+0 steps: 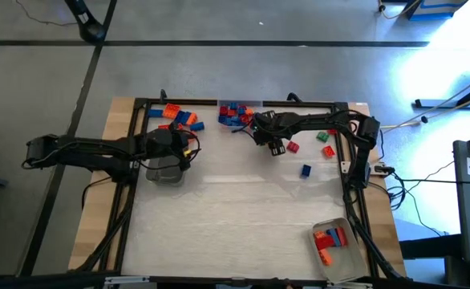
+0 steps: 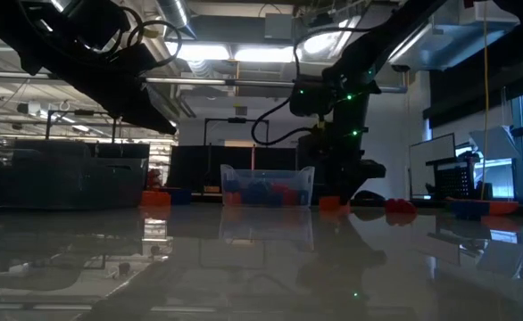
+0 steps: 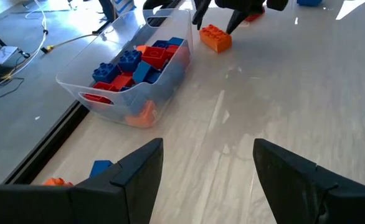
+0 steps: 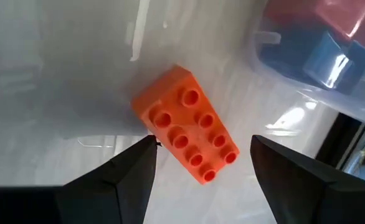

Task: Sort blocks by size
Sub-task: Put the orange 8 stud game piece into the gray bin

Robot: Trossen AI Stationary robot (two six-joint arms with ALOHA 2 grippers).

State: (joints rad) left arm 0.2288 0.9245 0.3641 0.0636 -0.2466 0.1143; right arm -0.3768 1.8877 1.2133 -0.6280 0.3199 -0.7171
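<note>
The blocks lie in several groups, and the one in hand is an orange 8-stud brick (image 4: 186,124) lying flat on the counter (image 1: 235,217) directly under the right claw (image 4: 198,163), between its 2 spread fingers; the claw is released and touches nothing. Just beside the claw, on its far side, a clear tray (image 3: 123,78) holds a heap of red and blue bricks (image 3: 136,62), and loose red, green and blue bricks sit on the counter off to the arm's side. To do this pick well, I would judge the claw should turn until its fingers face the brick's 2 long walls, since the brick lies at an angle to them, then drop straight down and pinch low across the narrow width, keeping clear of the tray wall. The left claw (image 3: 207,165) hangs released over the counter well apart from that brick, beside a grey tray (image 1: 164,170), with loose orange and blue bricks (image 1: 179,118) beyond it. A third tray (image 1: 337,247) at the near counter edge holds red, blue and orange bricks
</note>
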